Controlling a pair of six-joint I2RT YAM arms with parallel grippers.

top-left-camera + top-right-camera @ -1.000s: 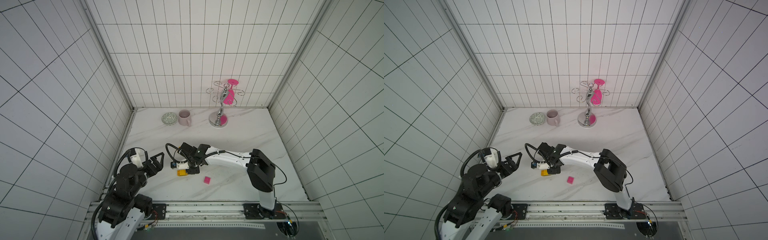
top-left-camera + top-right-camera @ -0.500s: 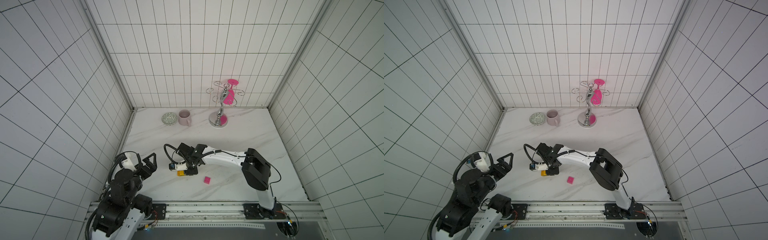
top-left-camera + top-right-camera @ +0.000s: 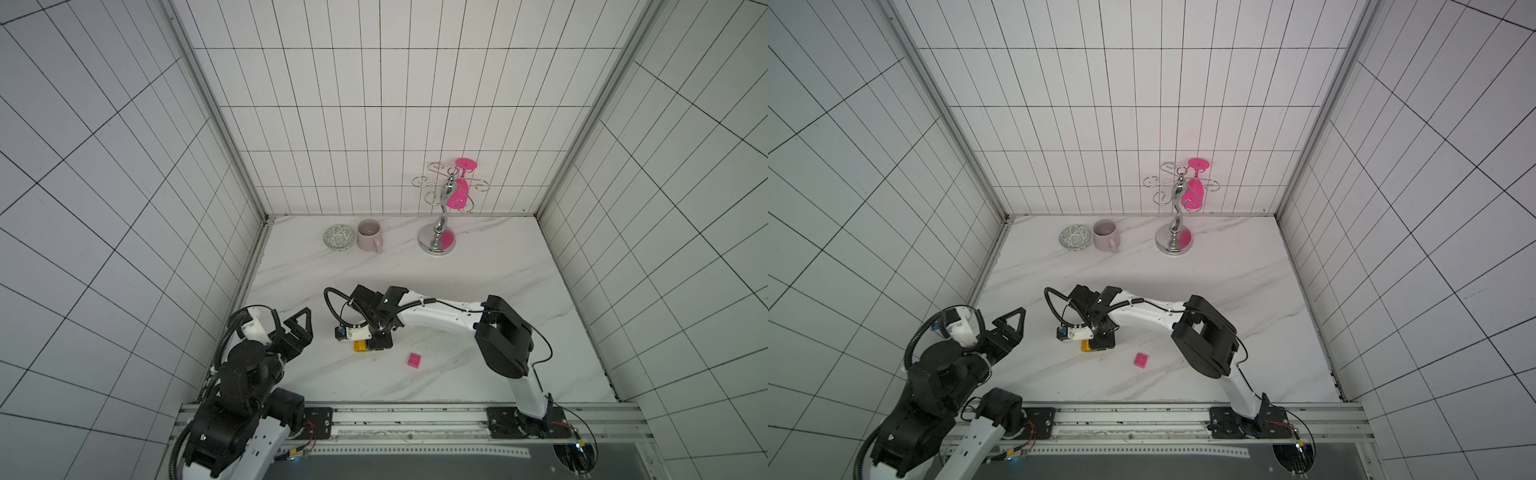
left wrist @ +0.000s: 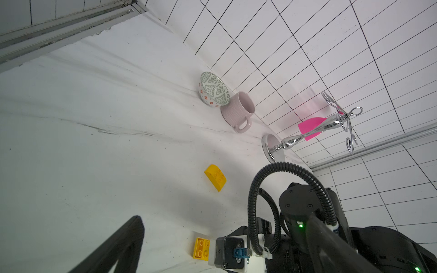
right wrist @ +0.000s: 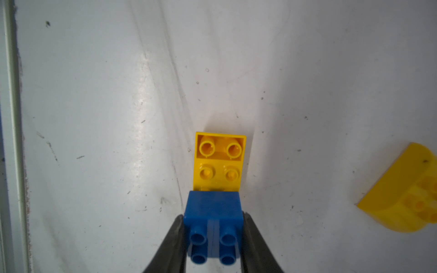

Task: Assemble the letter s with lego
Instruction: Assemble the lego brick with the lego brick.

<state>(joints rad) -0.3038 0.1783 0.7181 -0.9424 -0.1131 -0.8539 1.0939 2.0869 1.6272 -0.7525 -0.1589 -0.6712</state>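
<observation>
In the right wrist view my right gripper (image 5: 214, 238) is shut on a small blue lego brick (image 5: 214, 210), fingers on its two sides. The blue brick meets the near end of a yellow brick (image 5: 220, 160) lying on the table; whether they are joined I cannot tell. In both top views that yellow brick (image 3: 360, 345) (image 3: 1086, 345) shows beside the right gripper (image 3: 380, 341). A rounded yellow brick (image 4: 215, 177) (image 5: 406, 196) lies apart. A pink brick (image 3: 414, 360) lies alone near the front. My left gripper (image 3: 301, 328) hangs open at the left, holding nothing.
A patterned bowl (image 3: 339, 237) and a pink mug (image 3: 370, 235) stand at the back left. A chrome stand (image 3: 438, 239) with a hanging pink glass (image 3: 457, 191) is at the back right. Tiled walls close three sides; a metal rail (image 3: 395, 415) runs along the front.
The left arm has drawn back a little toward the front left, gripper still open. The right arm has shifted slightly left with the blue brick held.
</observation>
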